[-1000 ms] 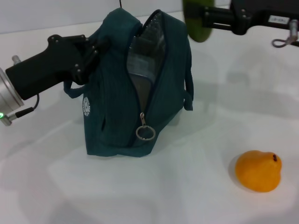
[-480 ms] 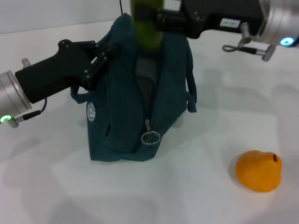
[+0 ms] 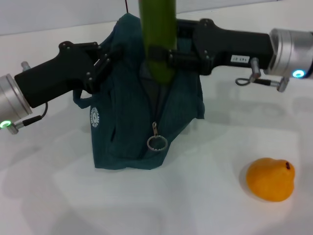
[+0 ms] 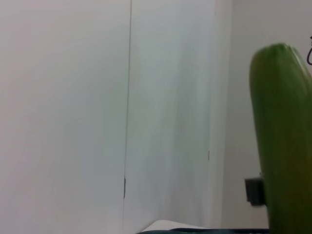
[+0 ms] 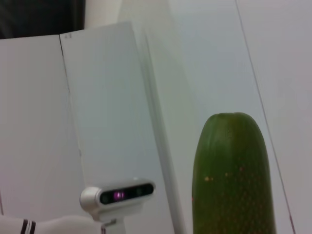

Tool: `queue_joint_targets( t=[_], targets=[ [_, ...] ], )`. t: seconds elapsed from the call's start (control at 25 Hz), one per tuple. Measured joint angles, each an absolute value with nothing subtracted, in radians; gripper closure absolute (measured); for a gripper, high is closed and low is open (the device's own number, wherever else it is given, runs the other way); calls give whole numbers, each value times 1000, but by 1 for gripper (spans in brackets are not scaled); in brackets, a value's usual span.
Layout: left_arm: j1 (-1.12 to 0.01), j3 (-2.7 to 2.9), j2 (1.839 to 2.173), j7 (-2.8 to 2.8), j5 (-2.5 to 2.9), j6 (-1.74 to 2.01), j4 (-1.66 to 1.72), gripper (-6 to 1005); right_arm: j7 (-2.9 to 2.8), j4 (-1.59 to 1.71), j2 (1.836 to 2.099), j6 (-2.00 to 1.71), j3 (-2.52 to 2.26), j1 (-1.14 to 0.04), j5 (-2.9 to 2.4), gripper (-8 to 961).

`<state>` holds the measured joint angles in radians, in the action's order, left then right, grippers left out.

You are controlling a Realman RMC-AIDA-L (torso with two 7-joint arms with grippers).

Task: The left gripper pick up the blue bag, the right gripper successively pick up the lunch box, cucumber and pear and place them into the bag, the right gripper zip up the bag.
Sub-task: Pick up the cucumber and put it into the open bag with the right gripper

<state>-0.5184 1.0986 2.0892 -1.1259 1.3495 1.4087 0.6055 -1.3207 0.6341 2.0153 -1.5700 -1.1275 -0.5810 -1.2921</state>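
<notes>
Gripping the cucumber (image 3: 157, 39) upright over the blue bag (image 3: 142, 122), the right gripper (image 3: 164, 54) hovers (left gripper (image 3: 100, 61) clamps the bag's edge).

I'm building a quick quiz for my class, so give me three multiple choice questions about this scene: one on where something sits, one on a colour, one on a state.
1. Where is the orange-yellow pear?
A. inside the bag
B. on the white table, on the robot's right of the bag
C. in the left pincer

2. What colour is the large fabric tote bag?
A. dark teal-blue
B. red
C. yellow

3. How is the long dark green cucumber held?
A. lying flat on the table
B. upright in the right pincer above the bag's open top
C. resting on the pear

Answers: 1 B, it lies alone on the table; 2 A, the fabric shows teal-blue; 3 B, the right pincer clamps it vertically over the bag, while the left pincer holds the bag's top edge.
</notes>
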Motion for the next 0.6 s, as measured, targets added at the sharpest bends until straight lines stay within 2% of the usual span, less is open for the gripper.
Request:
queue_joint_targets(
  t=[0.6],
  targets=[
    [-525,1098,2089,-1124,1347,1408,592,952,-1206,573,2020,-1561,-1180,-538,-1291,319]
  ],
)
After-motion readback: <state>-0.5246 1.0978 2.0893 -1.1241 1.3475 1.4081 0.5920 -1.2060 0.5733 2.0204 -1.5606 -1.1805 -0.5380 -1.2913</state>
